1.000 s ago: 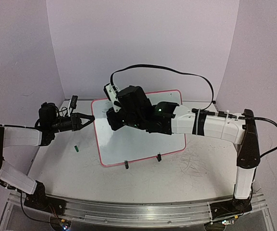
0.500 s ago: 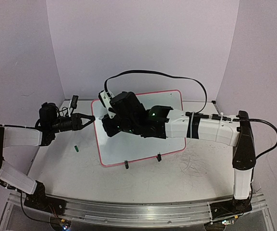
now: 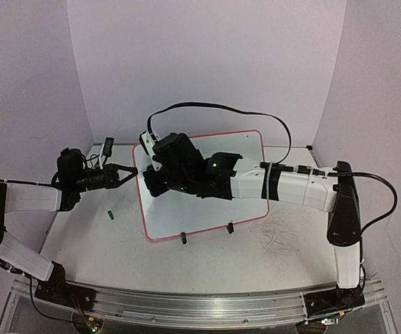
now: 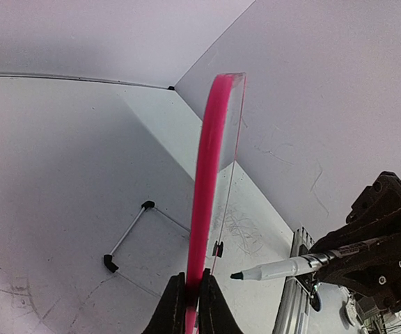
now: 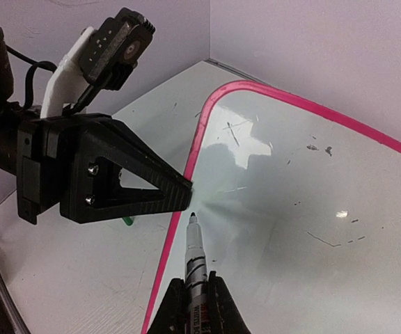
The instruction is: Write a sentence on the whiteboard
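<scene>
The whiteboard (image 3: 211,205), white with a pink frame, stands tilted on the table. My left gripper (image 3: 132,170) is shut on its left edge; in the left wrist view the pink frame (image 4: 211,153) runs edge-on between the pinched gripper (image 4: 192,280). My right gripper (image 3: 152,182) reaches across the board and is shut on a marker (image 5: 196,261). The marker's uncapped dark tip (image 5: 193,217) sits just inside the left frame, beside the left gripper's fingers (image 5: 117,174); whether it touches the surface I cannot tell. No sentence shows on the board, only faint specks.
A small green cap (image 3: 109,215) lies on the table left of the board. Two black clip feet (image 3: 184,239) (image 3: 230,227) hold the board's lower edge. A wire stand (image 4: 127,236) sits behind it. Purple walls enclose the table; a metal rail (image 3: 186,306) runs along the front.
My left gripper has stayed shut on the board's left edge. The right arm has carried the marker leftward across the board to its upper left part.
</scene>
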`<state>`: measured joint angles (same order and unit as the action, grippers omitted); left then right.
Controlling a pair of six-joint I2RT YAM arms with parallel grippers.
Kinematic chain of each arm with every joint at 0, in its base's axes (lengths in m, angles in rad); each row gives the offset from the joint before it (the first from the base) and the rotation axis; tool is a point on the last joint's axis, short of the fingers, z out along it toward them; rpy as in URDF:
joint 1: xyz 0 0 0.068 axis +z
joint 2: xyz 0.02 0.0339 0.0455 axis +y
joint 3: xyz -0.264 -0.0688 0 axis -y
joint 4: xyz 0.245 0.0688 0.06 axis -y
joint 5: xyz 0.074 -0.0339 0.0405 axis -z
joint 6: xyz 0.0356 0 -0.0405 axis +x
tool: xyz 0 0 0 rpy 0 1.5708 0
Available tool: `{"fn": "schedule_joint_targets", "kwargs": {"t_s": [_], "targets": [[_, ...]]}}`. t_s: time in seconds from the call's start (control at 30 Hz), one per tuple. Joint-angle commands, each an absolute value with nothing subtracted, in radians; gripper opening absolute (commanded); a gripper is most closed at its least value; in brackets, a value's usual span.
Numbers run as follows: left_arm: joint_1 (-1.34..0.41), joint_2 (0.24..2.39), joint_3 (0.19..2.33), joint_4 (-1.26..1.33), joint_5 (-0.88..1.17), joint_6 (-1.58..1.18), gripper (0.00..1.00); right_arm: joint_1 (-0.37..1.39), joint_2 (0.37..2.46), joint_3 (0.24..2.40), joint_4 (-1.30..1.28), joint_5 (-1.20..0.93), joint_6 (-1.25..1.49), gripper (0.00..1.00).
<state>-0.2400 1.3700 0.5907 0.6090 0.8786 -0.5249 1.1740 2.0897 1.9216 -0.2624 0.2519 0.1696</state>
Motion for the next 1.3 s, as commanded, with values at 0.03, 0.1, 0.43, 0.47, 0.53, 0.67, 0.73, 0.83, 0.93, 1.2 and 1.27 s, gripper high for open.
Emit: {"fn": "schedule_joint_targets", "kwargs": {"t_s": [0.03, 0.1, 0.43, 0.47, 0.53, 0.67, 0.73, 0.83, 0.93, 1.2, 1.27], "targets": [[-0.252, 1.372, 0.601, 0.652, 0.886, -0.521, 0.03, 1.180, 2.110, 1.980, -0.269, 0.294, 0.180, 0.00], [-0.253, 1.371, 0.602, 0.653, 0.887, -0.519, 0.02, 1.180, 2.115, 1.985, -0.276, 0.290, 0.185, 0.00], [-0.253, 1.362, 0.597, 0.653, 0.890, -0.515, 0.00, 1.180, 2.134, 1.995, -0.283, 0.262, 0.192, 0.00], [-0.253, 1.361, 0.596, 0.652, 0.891, -0.515, 0.00, 1.180, 2.137, 1.998, -0.283, 0.259, 0.194, 0.00], [-0.253, 1.359, 0.595, 0.653, 0.892, -0.515, 0.00, 1.180, 2.141, 2.002, -0.283, 0.259, 0.195, 0.00], [-0.254, 1.354, 0.594, 0.653, 0.894, -0.515, 0.00, 1.180, 2.145, 2.008, -0.285, 0.272, 0.195, 0.00], [-0.254, 1.353, 0.594, 0.652, 0.895, -0.516, 0.00, 1.180, 2.147, 2.008, -0.286, 0.276, 0.197, 0.00], [-0.253, 1.352, 0.596, 0.653, 0.898, -0.517, 0.00, 1.180, 2.150, 2.006, -0.291, 0.283, 0.202, 0.00], [-0.254, 1.346, 0.597, 0.652, 0.900, -0.518, 0.00, 1.180, 2.151, 2.002, -0.298, 0.294, 0.206, 0.00], [-0.253, 1.346, 0.598, 0.652, 0.904, -0.518, 0.00, 1.179, 2.150, 1.992, -0.311, 0.329, 0.225, 0.00], [-0.254, 1.346, 0.598, 0.652, 0.904, -0.518, 0.00, 1.179, 2.145, 1.986, -0.315, 0.347, 0.232, 0.00]]}}
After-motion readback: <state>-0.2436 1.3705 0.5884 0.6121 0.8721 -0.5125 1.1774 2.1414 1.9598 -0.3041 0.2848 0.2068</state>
